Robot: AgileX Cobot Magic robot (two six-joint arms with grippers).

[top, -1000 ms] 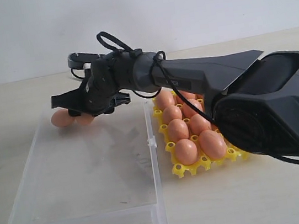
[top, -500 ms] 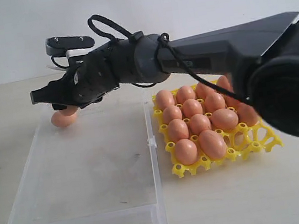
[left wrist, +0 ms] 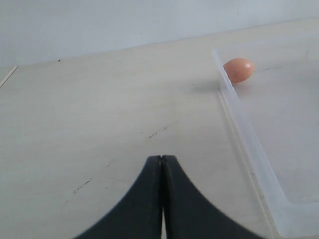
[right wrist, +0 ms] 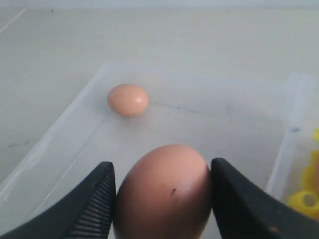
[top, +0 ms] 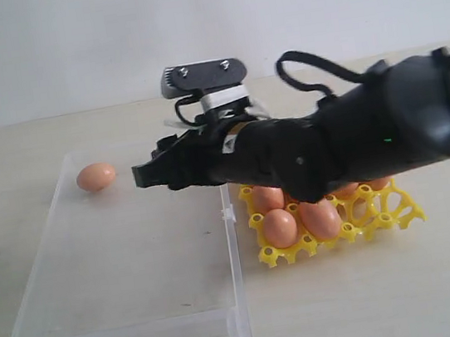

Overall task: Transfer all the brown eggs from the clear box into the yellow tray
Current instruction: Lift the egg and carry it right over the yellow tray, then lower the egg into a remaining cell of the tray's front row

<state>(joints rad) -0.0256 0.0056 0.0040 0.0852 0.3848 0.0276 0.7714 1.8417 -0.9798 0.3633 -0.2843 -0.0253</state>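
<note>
My right gripper (right wrist: 162, 167) is shut on a brown egg (right wrist: 164, 194), which fills the gap between its two black fingers. In the exterior view that gripper (top: 145, 175) hangs over the clear box (top: 237, 301), pointing left, and the arm hides the held egg. One more brown egg (top: 95, 177) (right wrist: 128, 99) lies in the box's far left corner. The yellow tray (top: 403, 210) sits right of the box with several brown eggs (top: 280, 228) in its cups, most of it covered by the arm. My left gripper (left wrist: 162, 158) is shut on nothing, over bare table beside the box wall (left wrist: 244, 134).
The pale table (top: 394, 296) surrounds the box and the tray. The bulky right arm (top: 355, 138) stretches across the tray from the right. The box has a small clasp tab (top: 229, 215) on the side facing the tray.
My right gripper has drawn back from the box's far left corner toward the tray, carrying an egg. One egg stays in that corner.
</note>
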